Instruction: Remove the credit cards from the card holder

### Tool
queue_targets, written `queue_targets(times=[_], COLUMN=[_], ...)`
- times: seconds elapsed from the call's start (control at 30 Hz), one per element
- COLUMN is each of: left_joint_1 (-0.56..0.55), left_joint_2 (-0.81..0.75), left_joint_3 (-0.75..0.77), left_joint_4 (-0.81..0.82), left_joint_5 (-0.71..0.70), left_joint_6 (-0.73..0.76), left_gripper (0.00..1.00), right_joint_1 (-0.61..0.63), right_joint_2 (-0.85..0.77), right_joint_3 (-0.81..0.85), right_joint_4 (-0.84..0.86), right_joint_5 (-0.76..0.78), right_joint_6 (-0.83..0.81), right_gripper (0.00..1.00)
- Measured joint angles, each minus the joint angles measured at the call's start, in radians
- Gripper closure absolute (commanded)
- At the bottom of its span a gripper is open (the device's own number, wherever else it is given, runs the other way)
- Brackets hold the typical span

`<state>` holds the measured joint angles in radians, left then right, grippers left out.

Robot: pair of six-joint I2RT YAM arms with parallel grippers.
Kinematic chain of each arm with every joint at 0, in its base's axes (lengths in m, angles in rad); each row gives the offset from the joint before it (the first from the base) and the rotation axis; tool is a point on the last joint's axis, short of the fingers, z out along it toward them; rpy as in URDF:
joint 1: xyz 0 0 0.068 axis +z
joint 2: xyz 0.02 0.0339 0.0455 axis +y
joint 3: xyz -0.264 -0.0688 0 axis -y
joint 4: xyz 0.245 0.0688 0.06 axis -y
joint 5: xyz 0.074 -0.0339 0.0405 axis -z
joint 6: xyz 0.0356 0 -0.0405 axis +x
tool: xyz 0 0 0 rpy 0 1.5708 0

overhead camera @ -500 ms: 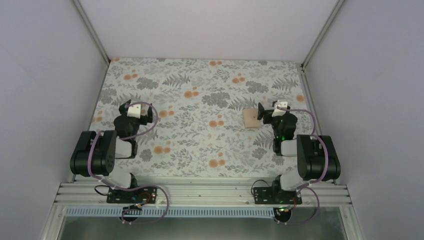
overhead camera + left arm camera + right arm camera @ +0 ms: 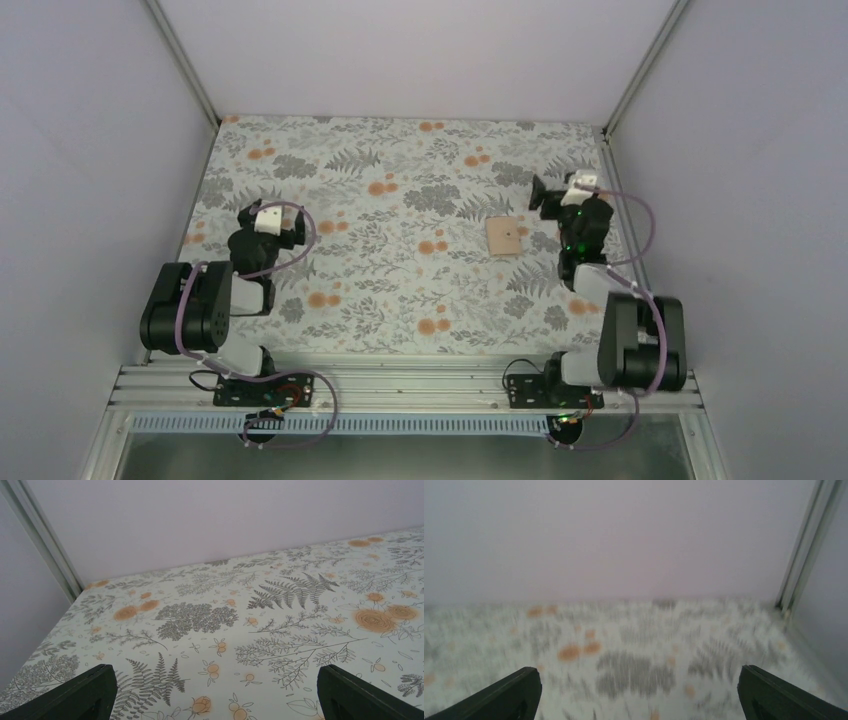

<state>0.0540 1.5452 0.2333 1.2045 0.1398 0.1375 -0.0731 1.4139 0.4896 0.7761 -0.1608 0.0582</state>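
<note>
Right pincer wide open, empty, at 1 o'clock of card holder. Left pincer open, empty. Holder folded shut on desk; no credit cards out yet.

Plain pale lilac walls are closing in the counter on three sides. The counter is showing a print of grey ferns and orange blooms beneath the left end effector and right end effector. Aluminium posts are standing in the far corners ahead of them. Soft, even light is falling throughout.
</note>
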Motion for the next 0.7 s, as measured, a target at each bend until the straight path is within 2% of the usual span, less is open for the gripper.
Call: queue_targets(times=[0.13,0.3,0.43,0.6,0.7], left_joint_1=[0.005,0.031,0.035,0.034,0.034], left_joint_2=[-0.045,-0.127,-0.165,-0.142,-0.143], left_joint_3=[0.089,0.373,0.594,0.964,1.058], left_joint_4=[-0.183,-0.54,-0.856,-1.343,-1.503], left_joint_5=[0.007,0.09,0.192,0.283,0.328], left_joint_6=[-0.011,-0.017,0.01,0.072,0.091], left_gripper=[0.0,0.0,0.0,0.0,0.0], right_joint_1=[-0.008,-0.001,0.051,0.152,0.221], right_joint_2=[-0.166,-0.212,-0.195,-0.084,0.003], right_joint_3=[0.147,0.354,0.377,0.381,0.396], right_joint_4=[-0.193,-0.522,-0.781,-1.037,-1.164], right_joint_5=[-0.012,-0.03,-0.016,0.035,0.104], right_joint_6=[0.048,0.106,0.145,0.168,0.178], right_gripper=[0.01,0.01,0.01,0.01,0.01])
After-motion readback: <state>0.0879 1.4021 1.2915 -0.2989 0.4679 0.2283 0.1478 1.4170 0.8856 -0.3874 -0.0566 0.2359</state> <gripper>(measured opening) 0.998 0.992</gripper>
